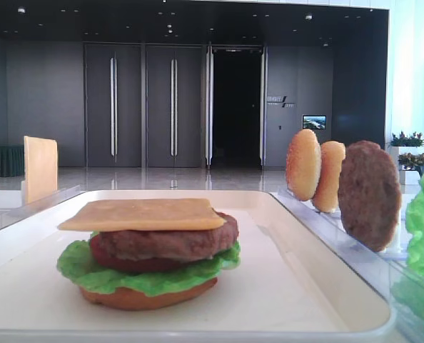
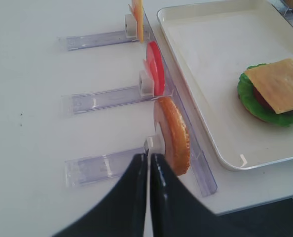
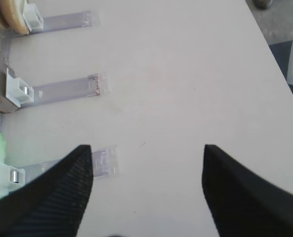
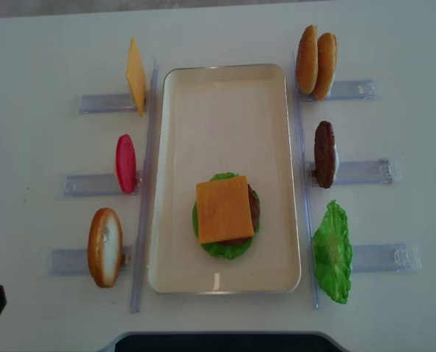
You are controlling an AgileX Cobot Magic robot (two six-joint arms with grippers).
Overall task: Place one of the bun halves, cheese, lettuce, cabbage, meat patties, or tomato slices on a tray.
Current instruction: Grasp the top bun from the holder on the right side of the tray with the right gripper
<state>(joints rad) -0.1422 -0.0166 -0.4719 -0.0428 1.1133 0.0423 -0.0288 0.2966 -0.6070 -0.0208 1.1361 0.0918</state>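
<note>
In the top view, three things stand on edge in clear holders at the left of the frame. The cheese (image 4: 136, 76) is at the upper left, the tomato slice (image 4: 125, 163) is in the middle left, and a bun half (image 4: 105, 246) is at the lower left. The left gripper (image 2: 148, 173) has its two black fingers pressed together with nothing between them. In its own camera it sits low in the frame, just beside that bun.

The tray (image 4: 225, 88) fills the middle. A burger is being built in its lower part: bun bottom, lettuce (image 4: 212, 246), tomato, patty, and a cheese square (image 4: 224, 210) on top.

At the right of the frame stand two more buns (image 4: 316, 61), a meat patty (image 4: 324, 154) and a lettuce leaf (image 4: 332, 253). The right gripper (image 3: 147, 170) has its fingers wide apart over bare table.

The bun looks light and firm, and likely a bit slippery. I would pinch it by its top rim, flat side and round side between the fingers.
</note>
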